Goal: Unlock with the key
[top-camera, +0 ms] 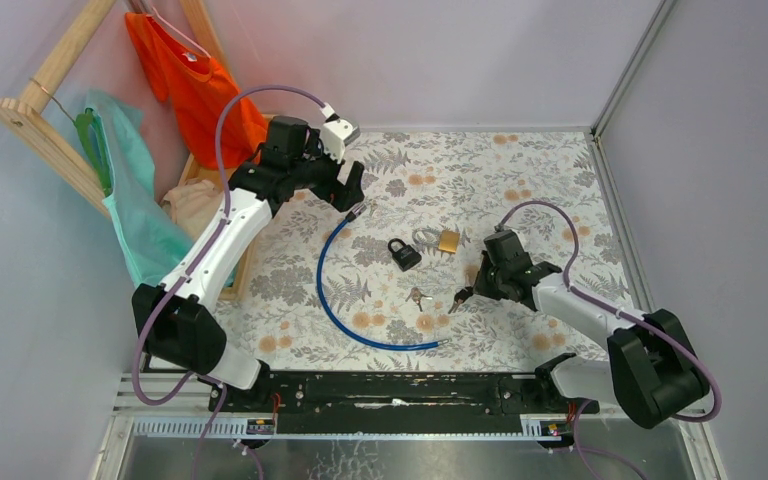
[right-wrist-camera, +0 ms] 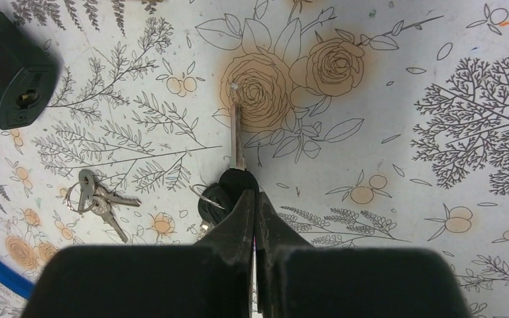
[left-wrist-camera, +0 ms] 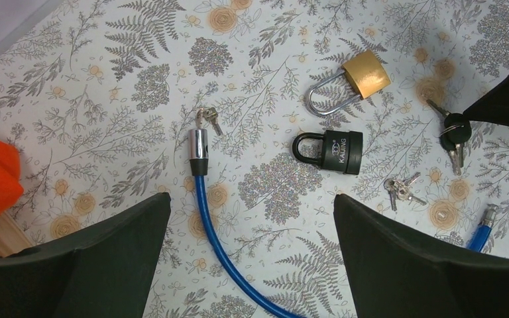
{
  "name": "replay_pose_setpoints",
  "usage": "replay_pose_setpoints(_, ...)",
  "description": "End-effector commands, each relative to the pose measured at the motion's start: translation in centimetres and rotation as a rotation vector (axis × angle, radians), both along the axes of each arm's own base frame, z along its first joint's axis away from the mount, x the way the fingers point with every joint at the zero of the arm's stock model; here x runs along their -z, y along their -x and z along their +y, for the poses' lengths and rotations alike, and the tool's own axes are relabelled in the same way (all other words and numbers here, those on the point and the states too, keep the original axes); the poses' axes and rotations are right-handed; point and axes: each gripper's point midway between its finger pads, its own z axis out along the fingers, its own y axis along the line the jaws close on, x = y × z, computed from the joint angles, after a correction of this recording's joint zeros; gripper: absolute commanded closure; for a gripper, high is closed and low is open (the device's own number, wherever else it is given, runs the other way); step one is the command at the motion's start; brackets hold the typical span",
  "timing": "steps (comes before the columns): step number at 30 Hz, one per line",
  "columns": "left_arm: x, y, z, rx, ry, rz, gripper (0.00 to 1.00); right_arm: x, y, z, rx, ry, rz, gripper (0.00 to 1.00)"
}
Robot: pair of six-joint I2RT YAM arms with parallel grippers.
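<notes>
Flowery table cloth, with the key lying on it in the middle of the right wrist view.
That view shows the right gripper pressed tight together at the key's black head; I cannot tell if it holds it. The left wrist view shows the left gripper spread wide, with the black padlock mid-frame.

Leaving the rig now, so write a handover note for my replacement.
Left gripper: open, empty, hovering.
Right gripper: shut, at the key's black head; I cannot tell if it holds it.
Black padlock and brass padlock: both closed, just beyond the key.
Done: right gripper brought to the key. Left: check whether the key is held and grip it if not, carry it to the padlock it fits, insert, turn.
</notes>
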Motion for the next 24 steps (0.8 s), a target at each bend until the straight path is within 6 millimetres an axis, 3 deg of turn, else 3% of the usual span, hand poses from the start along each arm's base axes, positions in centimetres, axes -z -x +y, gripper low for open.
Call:
replay_pose_setpoints(1, -0.5, -0.1, 0.0, 0.007, 0.016, -0.024, 0.00, -1.8, -0.7, 0.5, -0.025, -0.020, -0.048, 1.00)
replay_pose_setpoints(5, -0.4, 0.1, -0.2, 0.018, 0.025, -0.017, 0.00, -3.0, -0.9, 1.1, -0.045, -0.046, -0.077, 1.00)
replay_pose_setpoints(10, 0.8, 1.4, -1.5, 0.094, 0.075, 0.046, 0.00, -5.9, -1.6, 2.0, -0.082, -0.093, -0.149, 1.00)
replay_pose_setpoints(13, 1.7, 2.0, -1.9, 0.123, 0.084, 0.087, 0.01, -6.5, -1.5, 1.4, -0.063, -0.064, -0.121, 0.98)
replay_pose_setpoints(15, 2.0, 2.0, -2.0, 0.126, 0.081, 0.101, 0.01, -6.3, -1.2, 1.5, -0.064, -0.067, -0.090, 0.67)
replay_pose_setpoints(16, 1.9, 1.9, -2.0, 0.127, 0.081, 0.099, 0.01, -6.0, -1.0, 1.8, -0.072, -0.080, -0.081, 0.59)
replay_pose_setpoints(24, 0.8, 1.9, -1.5, 0.125, 0.060, 0.049, 0.01, -2.6, 1.6, 3.0, -0.101, -0.164, 0.033, 0.49)
